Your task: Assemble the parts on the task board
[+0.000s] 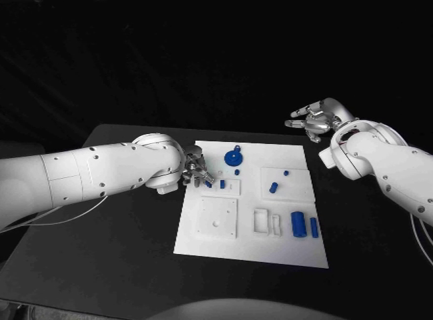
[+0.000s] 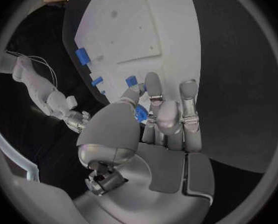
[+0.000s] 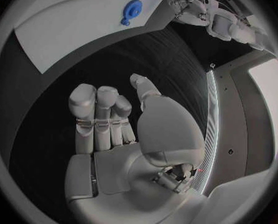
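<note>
the white rectangular task board [image 1: 274, 247] lay at the middle of the black table [image 1: 101, 267]. the left hand [image 1: 196, 172] was over the board's edge at 9 o'clock, its silver fingers [image 2: 156, 92] drawn together around a small blue part [image 2: 139, 114], which showed pinched between thumb and fingers in the left wrist view. the fingertips were just beside a small blue peg [image 1: 222, 183] standing in a raised white block [image 1: 226, 185]; whether they touched that block could not be told.

a round blue wheel-shaped part with a short stem [image 1: 234, 158] lay toward 12 o'clock on the board, near the left hand. a second raised white block [image 1: 284, 183] toward 2 o'clock carried two small blue pieces [image 1: 273, 188], one behind the other. a square white plate with small holes [image 1: 218, 217] sat toward 7 o'clock. toward 5 o'clock a white bracket-shaped holder [image 1: 264, 222] stood just beside a blue cylinder [image 1: 298, 223] and a thinner blue bar [image 1: 314, 227], these two lying side by side.

the right hand [image 1: 318, 118] was raised off the board, beyond its corner at 1 o'clock and well apart from every part. its fingers [image 3: 95, 114] were loosely curled, apart from the thumb, and held nothing. the blue wheel and the board's far edge appeared beyond it in the right wrist view.
</note>
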You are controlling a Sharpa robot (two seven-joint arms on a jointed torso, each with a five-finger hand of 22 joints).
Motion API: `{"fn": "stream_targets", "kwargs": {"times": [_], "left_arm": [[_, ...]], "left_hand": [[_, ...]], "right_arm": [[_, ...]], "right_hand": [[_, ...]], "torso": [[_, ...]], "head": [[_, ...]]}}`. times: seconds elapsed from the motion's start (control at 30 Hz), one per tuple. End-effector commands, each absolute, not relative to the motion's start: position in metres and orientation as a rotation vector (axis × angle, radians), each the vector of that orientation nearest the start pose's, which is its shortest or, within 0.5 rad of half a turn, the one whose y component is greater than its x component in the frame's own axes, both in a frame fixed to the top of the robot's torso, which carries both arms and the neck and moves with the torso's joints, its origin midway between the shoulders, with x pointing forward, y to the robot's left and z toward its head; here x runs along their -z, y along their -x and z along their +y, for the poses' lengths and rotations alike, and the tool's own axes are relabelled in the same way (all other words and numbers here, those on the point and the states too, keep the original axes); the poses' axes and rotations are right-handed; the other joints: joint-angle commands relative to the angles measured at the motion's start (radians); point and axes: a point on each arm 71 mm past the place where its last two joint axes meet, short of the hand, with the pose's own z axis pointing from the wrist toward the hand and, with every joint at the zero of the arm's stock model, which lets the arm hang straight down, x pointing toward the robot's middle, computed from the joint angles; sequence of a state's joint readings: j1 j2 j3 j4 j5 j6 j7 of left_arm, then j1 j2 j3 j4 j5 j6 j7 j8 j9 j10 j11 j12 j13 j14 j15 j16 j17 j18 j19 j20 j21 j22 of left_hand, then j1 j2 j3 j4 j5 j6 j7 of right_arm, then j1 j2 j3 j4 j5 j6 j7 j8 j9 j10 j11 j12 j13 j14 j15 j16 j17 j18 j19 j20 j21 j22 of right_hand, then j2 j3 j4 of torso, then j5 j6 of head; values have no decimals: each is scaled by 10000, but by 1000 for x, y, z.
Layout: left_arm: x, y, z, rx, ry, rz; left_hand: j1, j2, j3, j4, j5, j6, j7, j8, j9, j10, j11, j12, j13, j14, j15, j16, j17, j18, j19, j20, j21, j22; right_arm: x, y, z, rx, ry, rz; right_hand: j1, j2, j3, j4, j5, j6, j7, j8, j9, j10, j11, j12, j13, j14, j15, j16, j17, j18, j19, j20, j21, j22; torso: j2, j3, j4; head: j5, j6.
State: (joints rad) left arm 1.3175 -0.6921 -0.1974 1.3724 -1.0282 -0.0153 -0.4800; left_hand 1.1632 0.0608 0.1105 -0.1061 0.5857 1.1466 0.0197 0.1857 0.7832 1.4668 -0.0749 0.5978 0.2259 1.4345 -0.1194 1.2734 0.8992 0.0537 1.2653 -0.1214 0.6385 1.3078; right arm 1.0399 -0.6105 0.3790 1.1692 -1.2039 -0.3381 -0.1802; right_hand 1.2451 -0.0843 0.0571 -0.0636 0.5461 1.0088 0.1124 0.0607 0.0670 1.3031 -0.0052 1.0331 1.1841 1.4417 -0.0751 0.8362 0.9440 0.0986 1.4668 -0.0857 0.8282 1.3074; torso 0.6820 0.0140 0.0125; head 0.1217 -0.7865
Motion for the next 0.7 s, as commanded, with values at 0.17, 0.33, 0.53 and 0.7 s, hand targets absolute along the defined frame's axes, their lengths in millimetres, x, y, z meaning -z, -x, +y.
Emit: {"fn": "stream_targets", "kwargs": {"times": [0.17, 0.33, 0.53, 0.7], "left_arm": [[230, -505, 188, 3781, 1910, 22839], [231, -504, 187, 3774, 1906, 22976], [236, -501, 186, 3710, 1886, 23154], [238, -501, 185, 3611, 1921, 23143]], "left_hand": [[91, 16, 907, -855, -71, 327, -276, 9, -8, 492, -46, 48, -18, 77, 4, -58, 26, 199, 39, 43, -18, 168], [91, 16, 907, -855, -71, 327, -276, 9, -8, 492, -46, 48, -18, 77, 4, -58, 26, 199, 39, 43, -18, 168], [101, 27, 897, -842, -74, 332, -278, 9, -8, 491, -44, 53, -13, 75, 10, -50, 43, 187, 31, 42, -18, 171], [102, 30, 897, -839, -73, 329, -277, 9, -6, 491, -44, 53, -13, 77, 1, -56, 33, 184, 40, 33, -10, 173]], "right_arm": [[162, -565, -220, -7323, -5023, 15453], [162, -565, -221, -7312, -5026, 15462], [162, -565, -221, -7329, -5033, 15477], [162, -565, -221, -7306, -5040, 15485]], "right_hand": [[-3, -57, 77, 1, 30, 57, -17, 22, 8, 38, 5, -58, -1, 34, -5, -71, 2, 10, 584, -94, -32, 661], [-3, -57, 77, 1, 30, 57, -17, 22, 8, 38, 5, -58, -1, 34, -5, -71, 2, 10, 584, -94, -32, 661], [-14, -10, 143, 5, -16, 65, -17, 22, 7, 30, 4, -65, -1, 32, -5, -79, 2, 8, 584, -95, -38, 659], [-16, -28, 178, -9, -8, 65, -16, 23, 8, 28, 4, -70, -4, 35, -7, -76, 6, 7, 583, -96, -38, 659]], "torso": [[2, -6, 17], [6, -3, 8], [6, 3, -1], [5, -1, 7]], "head": [[-39, -5], [-13, -41], [-4, -27], [-17, -19]]}}
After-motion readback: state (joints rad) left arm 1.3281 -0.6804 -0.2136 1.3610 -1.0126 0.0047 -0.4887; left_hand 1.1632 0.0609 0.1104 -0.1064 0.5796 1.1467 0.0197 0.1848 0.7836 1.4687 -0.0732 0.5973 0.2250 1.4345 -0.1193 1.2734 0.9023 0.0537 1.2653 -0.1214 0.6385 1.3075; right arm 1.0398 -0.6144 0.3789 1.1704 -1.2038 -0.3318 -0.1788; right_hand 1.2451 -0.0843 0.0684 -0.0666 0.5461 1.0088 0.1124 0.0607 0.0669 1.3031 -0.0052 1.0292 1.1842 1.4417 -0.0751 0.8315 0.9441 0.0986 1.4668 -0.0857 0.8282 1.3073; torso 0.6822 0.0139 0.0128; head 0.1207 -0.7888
